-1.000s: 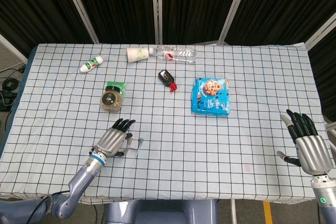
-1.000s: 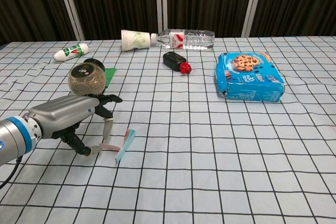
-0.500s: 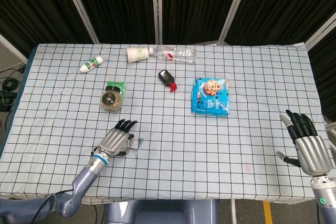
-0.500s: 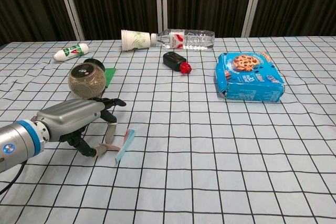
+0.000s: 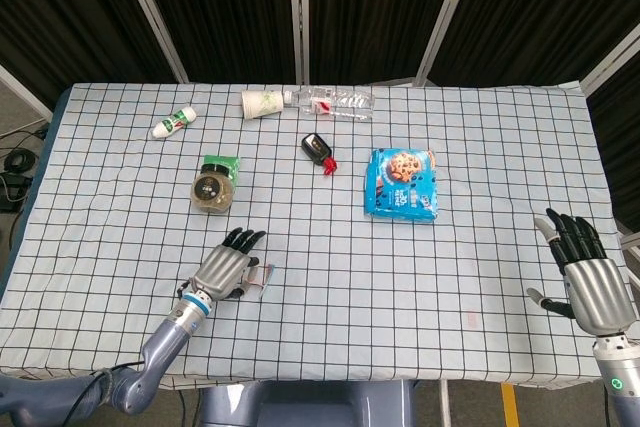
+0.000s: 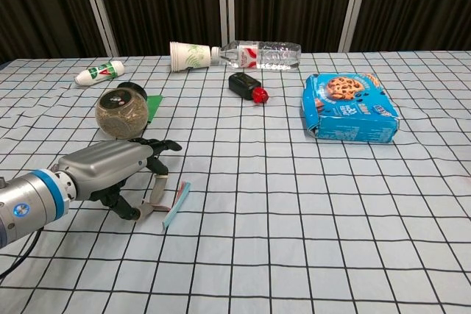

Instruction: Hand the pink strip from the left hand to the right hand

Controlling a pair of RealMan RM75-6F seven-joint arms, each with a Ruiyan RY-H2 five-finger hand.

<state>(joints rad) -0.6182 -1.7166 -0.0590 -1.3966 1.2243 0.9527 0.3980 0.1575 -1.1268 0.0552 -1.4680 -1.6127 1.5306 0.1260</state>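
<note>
The pink strip (image 6: 175, 201) lies on the checked cloth near the front left, one long edge raised and showing teal; in the head view the pink strip (image 5: 263, 277) is a small sliver. My left hand (image 6: 110, 167) sits low over the cloth just left of it, thumb and a finger (image 6: 157, 190) pinching the strip's pink left end, the other fingers spread. The head view has the left hand (image 5: 225, 269) touching the strip's left side. My right hand (image 5: 585, 272) hovers at the far right edge, palm down, fingers apart and holding nothing; only the head view shows it.
Behind the left hand is a round jar (image 6: 120, 110) on a green packet. Further back lie a small white bottle (image 6: 98, 73), a paper cup (image 6: 190, 56), a water bottle (image 6: 261, 54) and a black-and-red object (image 6: 246, 86). A blue cookie pack (image 6: 347, 106) sits centre right.
My left hand has slid right toward the strip and its thumb and finger have drawn together on the strip's end. The strip has barely shifted. The right hand has stayed still.
</note>
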